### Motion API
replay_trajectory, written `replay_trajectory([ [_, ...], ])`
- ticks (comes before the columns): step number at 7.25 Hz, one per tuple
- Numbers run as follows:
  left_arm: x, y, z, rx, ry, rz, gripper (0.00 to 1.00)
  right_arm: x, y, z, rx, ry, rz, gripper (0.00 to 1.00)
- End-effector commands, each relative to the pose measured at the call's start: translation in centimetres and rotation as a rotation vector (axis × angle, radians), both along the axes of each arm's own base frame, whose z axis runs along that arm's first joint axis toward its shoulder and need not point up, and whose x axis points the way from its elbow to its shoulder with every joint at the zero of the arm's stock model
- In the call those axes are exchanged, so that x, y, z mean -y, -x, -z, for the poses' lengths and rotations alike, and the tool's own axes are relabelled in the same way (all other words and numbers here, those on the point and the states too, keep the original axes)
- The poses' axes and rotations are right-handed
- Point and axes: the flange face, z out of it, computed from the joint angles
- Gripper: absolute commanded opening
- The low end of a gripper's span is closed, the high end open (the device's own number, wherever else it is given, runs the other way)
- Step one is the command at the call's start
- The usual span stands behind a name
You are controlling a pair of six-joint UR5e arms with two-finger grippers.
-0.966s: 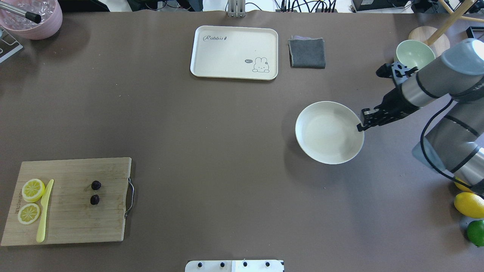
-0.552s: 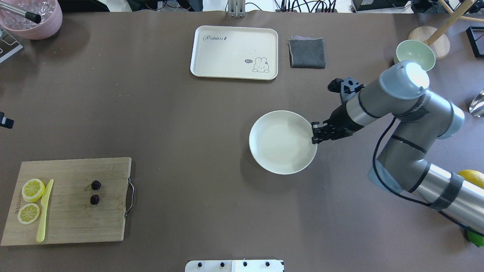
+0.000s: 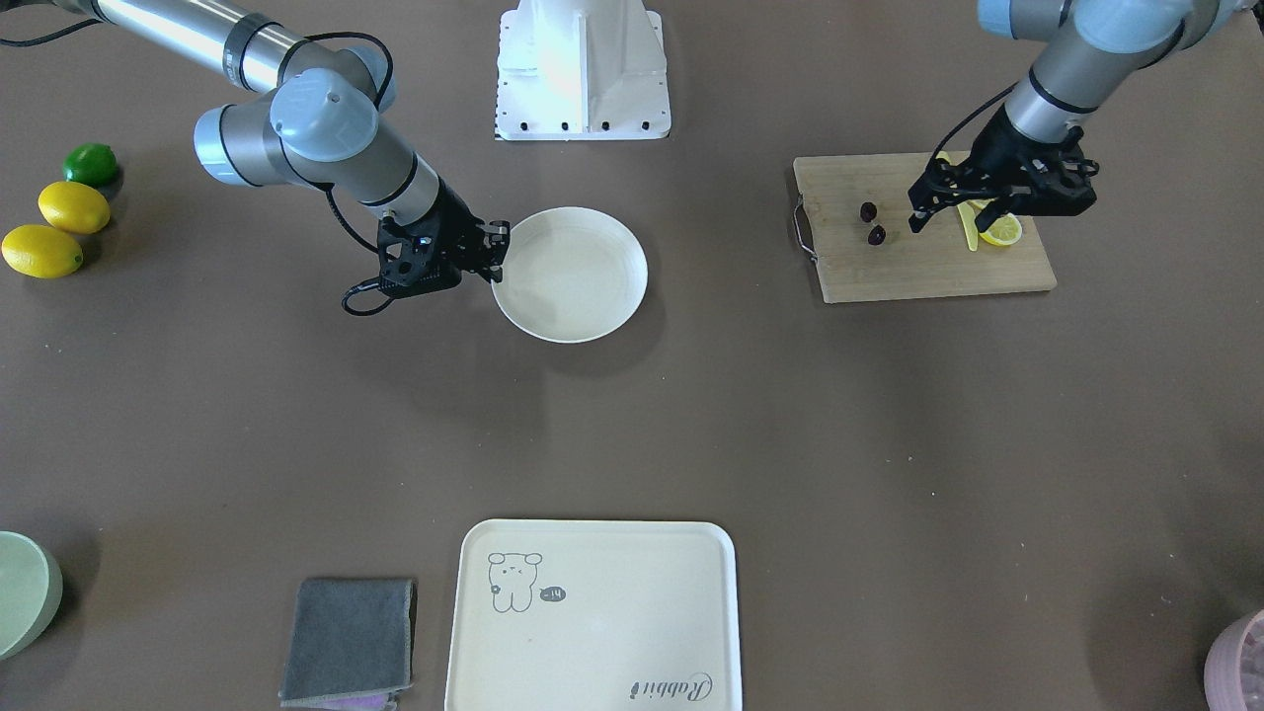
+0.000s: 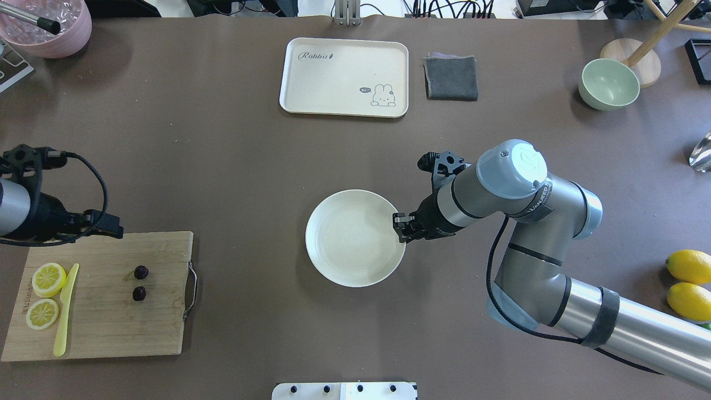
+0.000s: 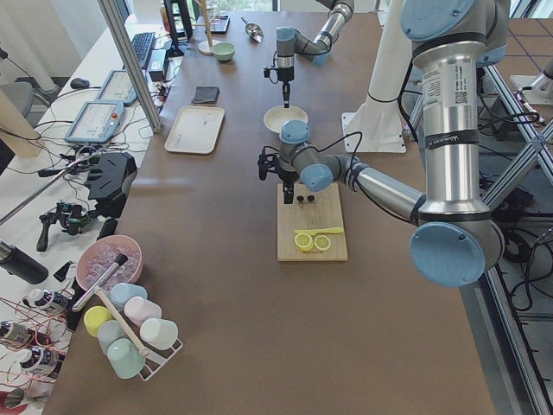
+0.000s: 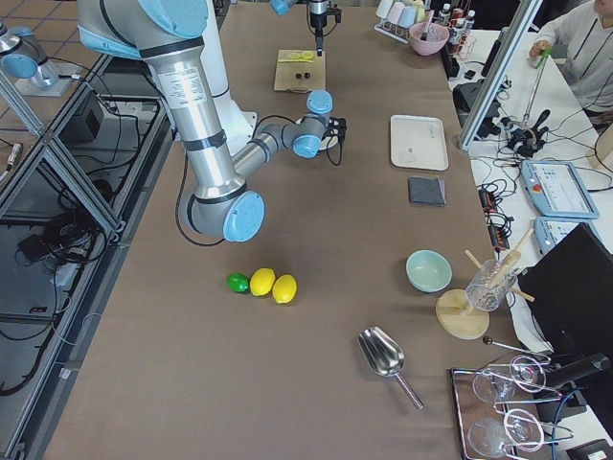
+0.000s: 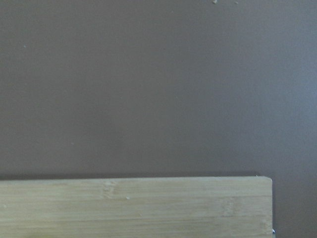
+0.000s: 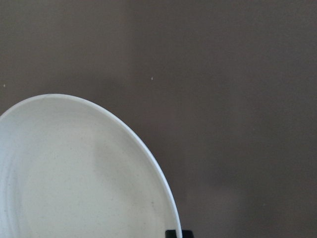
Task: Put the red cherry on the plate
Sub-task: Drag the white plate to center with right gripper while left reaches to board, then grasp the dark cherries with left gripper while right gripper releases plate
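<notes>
The red cherry (image 4: pixel 140 283) is two dark berries lying on the wooden cutting board (image 4: pixel 111 322) at the front left, also seen in the front-facing view as the cherry (image 3: pixel 872 223). My left gripper (image 3: pixel 948 223) hovers open above the board's far side, beside the cherries and apart from them. The round cream plate (image 4: pixel 344 239) sits near the table's middle. My right gripper (image 4: pixel 401 228) is shut on its right rim. In the right wrist view the plate (image 8: pixel 74 173) fills the lower left.
Lemon slices (image 4: pixel 47 279) and a yellow knife (image 4: pixel 65 311) share the board. A cream tray (image 4: pixel 344 78), grey cloth (image 4: pixel 451 78) and green bowl (image 4: pixel 608 84) lie at the back. Whole lemons (image 4: pixel 689 275) sit front right, a pink bowl (image 4: pixel 53 25) back left.
My right arm has moved the plate leftward and nearer, from the right side toward the table's middle. My left arm has come into view over the board's far edge.
</notes>
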Motion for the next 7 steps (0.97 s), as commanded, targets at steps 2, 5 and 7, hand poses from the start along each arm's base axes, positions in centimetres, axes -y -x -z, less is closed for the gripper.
replay_trajectory([
  [2,-3.3,-4.6,-0.6,0.049,-0.017,-0.02,0.95,-0.5,0.6,1.1,0.012,0.018,-0.031,0.97],
  [5,-3.5,-5.8,-1.8,0.069,-0.01,-0.037,0.84,0.4,-1.5,1.5,0.023,0.004,-0.088,1.0],
  [7,-2.8,-6.8,-2.1,0.074,-0.015,-0.031,0.8,0.9,-4.2,1.3,0.034,0.005,-0.101,1.0],
])
